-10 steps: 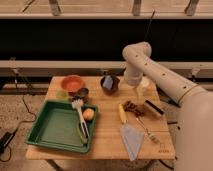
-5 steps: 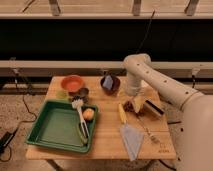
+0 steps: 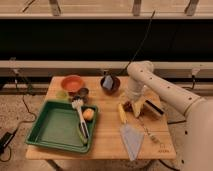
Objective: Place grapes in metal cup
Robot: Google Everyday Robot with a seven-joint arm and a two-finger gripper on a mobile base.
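No readable text on any object, small dark mark (image 3: 162, 148) at front right corner of the bench (image 3: 107, 142), perhaps a label, illegible, tool (image 3: 131, 105) low beside the trowel's yellow handle

Cream-white arm (image 3: 165, 90), smooth tubular links, bulbous joints, pale pincer (image 3: 134, 104) low over the wooden table (image 3: 107, 136)

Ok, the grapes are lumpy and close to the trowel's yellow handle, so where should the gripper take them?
Probably across the middle of the grapes, from straight above: they form a low lump with the trowel's yellow handle close on one side, so a side approach looks crowded. The gripper hangs just over them.
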